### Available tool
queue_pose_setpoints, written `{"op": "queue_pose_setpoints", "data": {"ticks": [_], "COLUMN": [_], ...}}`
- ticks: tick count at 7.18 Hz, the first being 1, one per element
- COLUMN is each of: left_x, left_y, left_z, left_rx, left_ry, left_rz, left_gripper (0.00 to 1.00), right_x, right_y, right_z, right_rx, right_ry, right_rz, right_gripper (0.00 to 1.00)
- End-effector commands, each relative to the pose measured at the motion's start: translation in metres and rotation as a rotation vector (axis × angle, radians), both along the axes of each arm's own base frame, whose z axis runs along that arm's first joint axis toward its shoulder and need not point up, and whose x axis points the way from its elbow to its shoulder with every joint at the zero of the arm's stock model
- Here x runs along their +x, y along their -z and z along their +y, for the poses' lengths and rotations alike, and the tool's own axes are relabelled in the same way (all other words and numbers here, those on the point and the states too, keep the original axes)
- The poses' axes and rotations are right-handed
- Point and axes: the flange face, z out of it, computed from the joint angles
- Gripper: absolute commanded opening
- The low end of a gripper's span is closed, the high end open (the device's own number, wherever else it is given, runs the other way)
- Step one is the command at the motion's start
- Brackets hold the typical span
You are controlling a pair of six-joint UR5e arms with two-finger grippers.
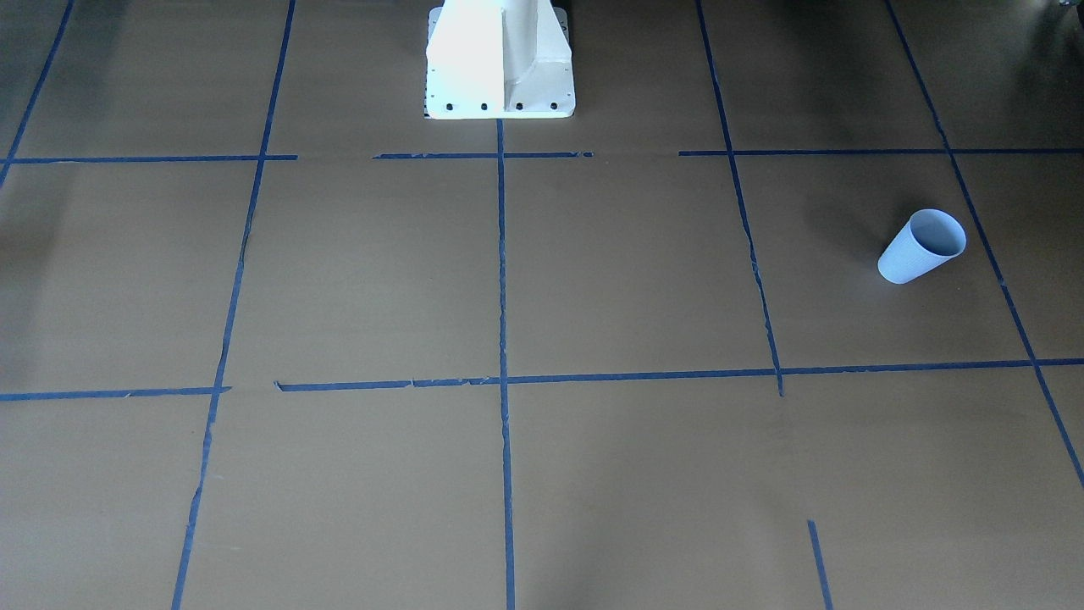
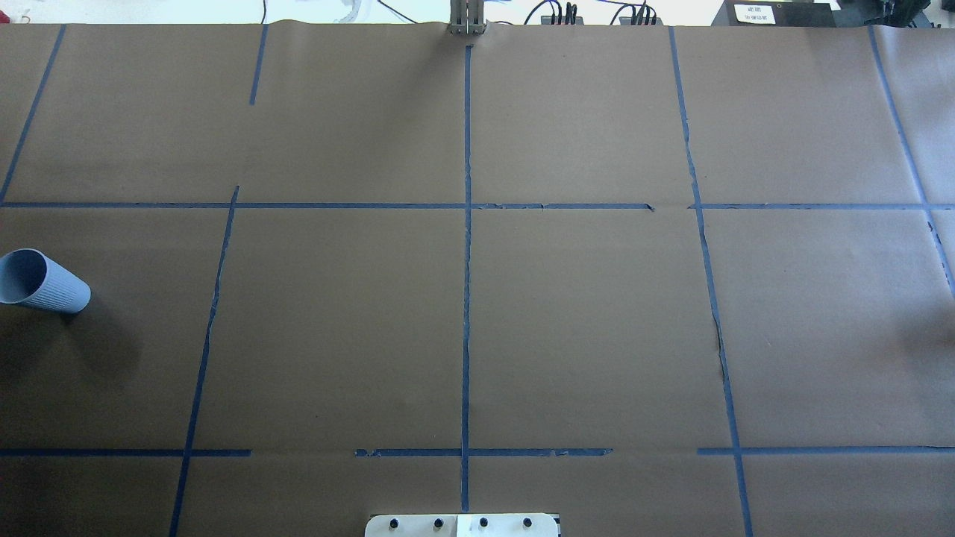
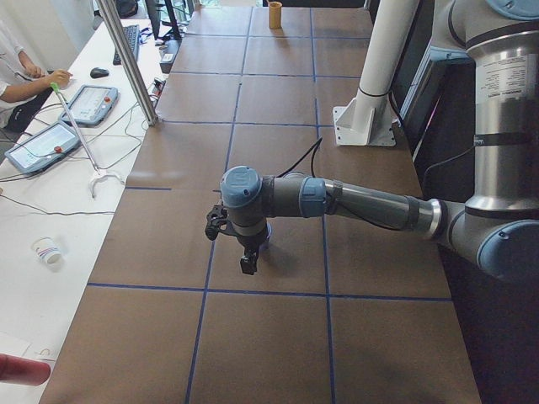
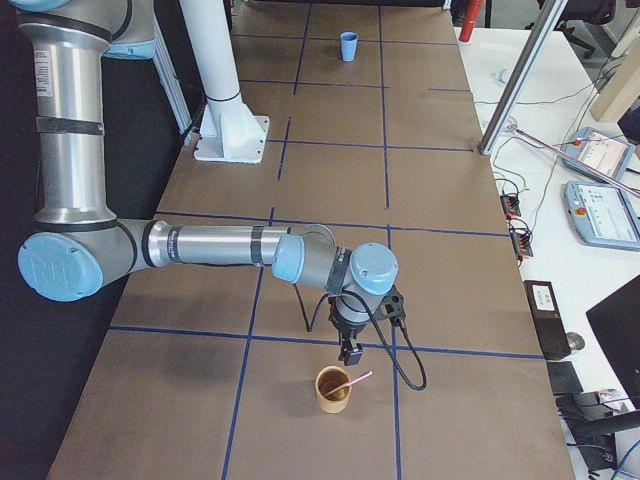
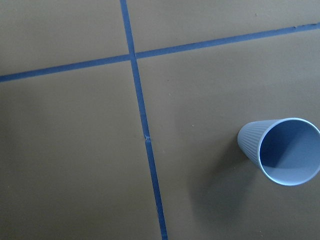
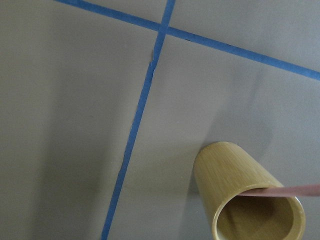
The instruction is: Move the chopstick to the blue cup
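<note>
The pale-blue ribbed cup point(image 1: 921, 246) stands upright on the brown paper at the robot's left end of the table; it also shows in the overhead view point(image 2: 41, 282), the left wrist view point(image 5: 285, 150) and far off in the right side view point(image 4: 348, 46). The pinkish chopstick point(image 4: 352, 381) leans in a bamboo cup point(image 4: 333, 390) at the other end, and its tip crosses that cup's rim in the right wrist view point(image 6: 287, 190). My left gripper point(image 3: 248, 264) hangs over the blue cup's area. My right gripper point(image 4: 351, 353) hangs just above the bamboo cup. Both are open.
The white robot pedestal point(image 1: 500, 63) stands at the table's robot side. Blue tape lines grid the paper. A metal post point(image 4: 520, 75) and desks with teach pendants point(image 4: 600, 210) lie past the far edge. A person point(image 3: 17, 76) sits at that desk.
</note>
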Motion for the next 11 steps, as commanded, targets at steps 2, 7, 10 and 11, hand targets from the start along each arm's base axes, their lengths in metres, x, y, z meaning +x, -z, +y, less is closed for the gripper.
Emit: {"op": "queue_pose_setpoints", "data": {"ticks": [2,7,10,11], "left_x": [-0.001,0.002,0.005,0.007], "left_y": [0.000,-0.001,-0.004,-0.007], "left_z": [0.002,-0.004,0.006,0.006], "left_rx": [0.003,0.023,0.060,0.056], "left_ry": [0.006,-0.008,-0.008,-0.012], "left_rz": [-0.012,-0.068,-0.021,-0.021], "left_gripper": [1.00,1.00,1.00,1.00], "right_x": [-0.001,-0.004,-0.008,-0.008], "right_y": [-0.018,-0.011,-0.007,-0.003], "right_z": [-0.001,-0.003,-0.004,-0.005], "right_rx": [0.045,0.058,0.061,0.069], "right_ry": [0.003,0.001,-0.009,-0.009], "right_rz": [0.000,-0.024,-0.073,-0.075], "right_gripper": [1.00,1.00,1.00,1.00]}}
